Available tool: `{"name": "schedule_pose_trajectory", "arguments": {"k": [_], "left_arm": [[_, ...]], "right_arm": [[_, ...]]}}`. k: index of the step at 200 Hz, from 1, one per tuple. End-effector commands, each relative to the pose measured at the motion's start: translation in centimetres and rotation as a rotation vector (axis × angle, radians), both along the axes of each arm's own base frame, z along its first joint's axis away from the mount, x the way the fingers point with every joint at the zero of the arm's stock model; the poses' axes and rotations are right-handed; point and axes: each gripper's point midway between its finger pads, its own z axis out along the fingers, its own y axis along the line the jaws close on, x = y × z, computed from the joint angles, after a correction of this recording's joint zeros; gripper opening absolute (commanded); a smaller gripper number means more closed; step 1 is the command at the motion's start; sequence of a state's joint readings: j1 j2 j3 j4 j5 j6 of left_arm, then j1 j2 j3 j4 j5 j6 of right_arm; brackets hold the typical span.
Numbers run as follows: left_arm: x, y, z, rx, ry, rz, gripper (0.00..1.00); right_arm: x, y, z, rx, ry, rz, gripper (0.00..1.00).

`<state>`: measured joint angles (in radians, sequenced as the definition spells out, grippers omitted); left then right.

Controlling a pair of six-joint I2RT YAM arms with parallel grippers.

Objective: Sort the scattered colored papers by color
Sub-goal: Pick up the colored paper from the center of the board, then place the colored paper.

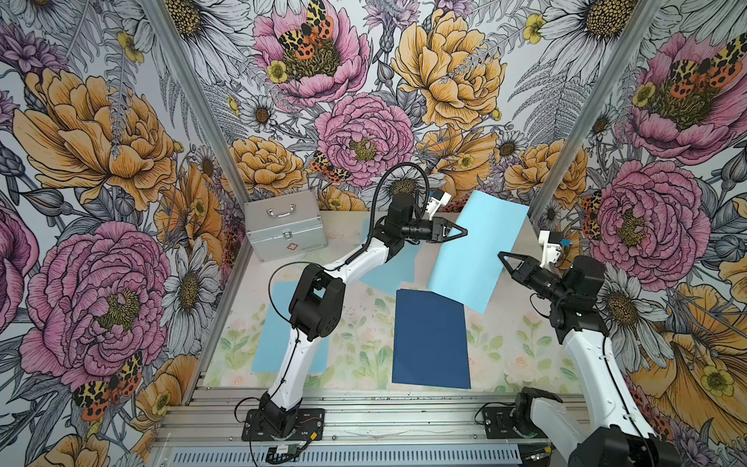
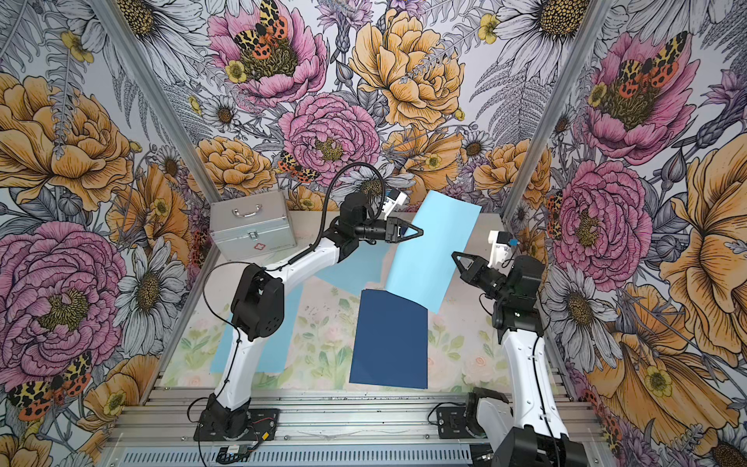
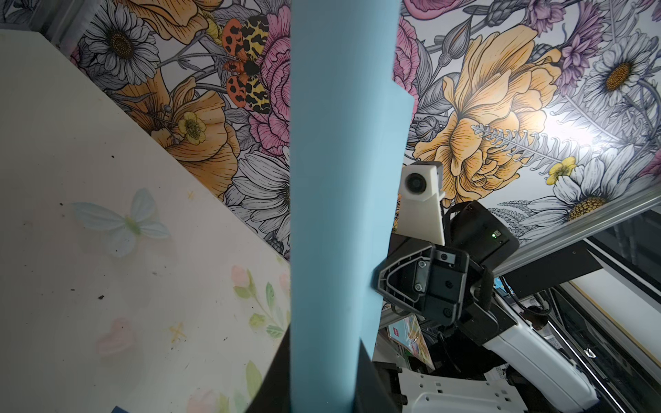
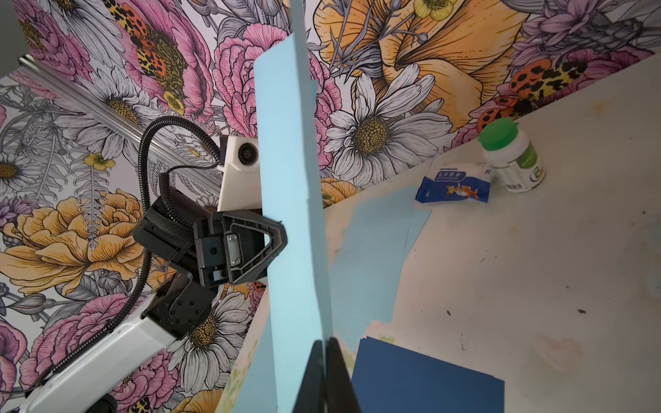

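Light blue paper (image 1: 479,250) is held up in the air between the two claws, over the far right part of the table (image 1: 355,356). The left claw (image 1: 464,233) is pinched on one long edge of it, with only a thin gap for the paper. The right claw (image 1: 502,255) is pinched on the other long edge. In the right wrist view its two black fingers (image 4: 311,379) meet tight on the paper. The paper hangs tilted between the claws, and its low corner is over the dark blue paper (image 1: 430,339).

The dark blue paper lies flat in the middle of the table, nearer the front. No claw touches it. Another light blue sheet (image 1: 388,275) lies flat under the left arm, near the left claw. One more light blue sheet (image 1: 264,347) lies at the left side of the table, partly hidden by the left arm.

The held paper shows stepped edges in the wrist views, so it may be more than one sheet. I cannot tell how many. A silver case (image 1: 285,226) stands in the far left corner. A white bottle (image 4: 511,157) and a small packet (image 4: 454,184) by the back wall show only in the right wrist view.
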<state>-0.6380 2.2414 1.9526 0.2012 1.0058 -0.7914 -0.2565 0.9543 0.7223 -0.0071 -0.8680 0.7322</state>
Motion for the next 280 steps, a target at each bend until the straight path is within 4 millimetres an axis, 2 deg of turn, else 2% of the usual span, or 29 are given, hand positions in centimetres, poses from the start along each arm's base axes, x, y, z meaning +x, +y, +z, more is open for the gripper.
{"name": "schedule_pose_trajectory", "arguments": {"k": [1, 17, 42, 59, 83, 97, 105, 114, 118, 124, 139, 161, 198, 225, 238, 241, 258, 280], "left_arm": [[-0.6, 1.0, 4.1, -0.056, -0.069, 0.029, 0.21], [-0.7, 1.3, 4.0, -0.051, -0.064, 0.036, 0.28], [0.1, 2.9, 2.9, -0.025, -0.029, 0.084, 0.58], [1.6, 5.2, 0.6, 0.043, 0.037, 0.171, 0.81], [2.9, 9.7, -4.5, 0.250, 0.123, 0.340, 0.97], [3.1, 13.2, -7.4, 0.437, 0.157, 0.478, 0.98], [3.0, 15.2, -8.3, 0.509, 0.168, 0.547, 0.98], [2.7, 17.3, -9.0, 0.545, 0.186, 0.609, 0.98], [2.2, 18.3, -7.8, 0.534, 0.174, 0.638, 0.98], [1.8, 19.7, -8.0, 0.549, 0.185, 0.679, 0.98], [0.4, 23.3, -8.4, 0.601, 0.200, 0.774, 0.98], [-1.8, 28.3, -8.4, 0.671, 0.201, 0.905, 0.98], [-5.3, 35.0, -6.2, 0.652, 0.211, 1.075, 0.98], [-7.9, 40.0, -4.3, 0.596, 0.244, 1.220, 0.98], [-9.1, 42.0, -3.2, 0.541, 0.249, 1.277, 0.98], [-9.3, 42.4, -3.1, 0.535, 0.250, 1.289, 0.98], [-10.4, 45.1, -3.7, 0.535, 0.317, 1.351, 0.98], [-11.1, 47.0, -4.0, 0.456, 0.399, 1.383, 0.98]], "right_arm": [[0.1, 0.2, 0.2, -0.017, -0.008, 0.003, 0.00], [0.2, 0.1, 0.2, -0.019, -0.004, -0.003, 0.00], [0.3, -0.3, 0.7, -0.041, -0.005, -0.026, 0.00], [0.5, -0.5, 1.0, -0.069, 0.006, -0.048, 0.00], [0.8, -0.2, 1.3, -0.129, 0.029, -0.055, 0.00], [1.0, 0.3, 1.2, -0.182, 0.053, -0.056, 0.00], [1.1, 0.9, 1.2, -0.219, 0.062, -0.042, 0.00], [1.3, 1.8, 1.1, -0.263, 0.075, -0.025, 0.00], [1.4, 2.3, 1.0, -0.286, 0.083, -0.015, 0.00], [1.5, 3.1, 0.9, -0.317, 0.095, 0.008, 0.00], [1.8, 5.6, 0.4, -0.406, 0.125, 0.070, 0.00], [1.7, 10.5, -0.8, -0.548, 0.164, 0.200, 0.00], [0.3, 20.1, -3.0, -0.789, 0.137, 0.403, 0.00], [-1.2, 27.0, -3.8, -0.815, 0.097, 0.566, 0.00], [-1.5, 30.0, -3.2, -0.787, 0.066, 0.631, 0.00], [-2.4, 31.5, -3.1, -0.776, 0.051, 0.670, 0.00], [-3.1, 36.4, -1.1, -0.700, -0.009, 0.772, 0.00], [-3.9, 41.8, 1.9, -0.569, -0.062, 0.873, 0.00]]}}
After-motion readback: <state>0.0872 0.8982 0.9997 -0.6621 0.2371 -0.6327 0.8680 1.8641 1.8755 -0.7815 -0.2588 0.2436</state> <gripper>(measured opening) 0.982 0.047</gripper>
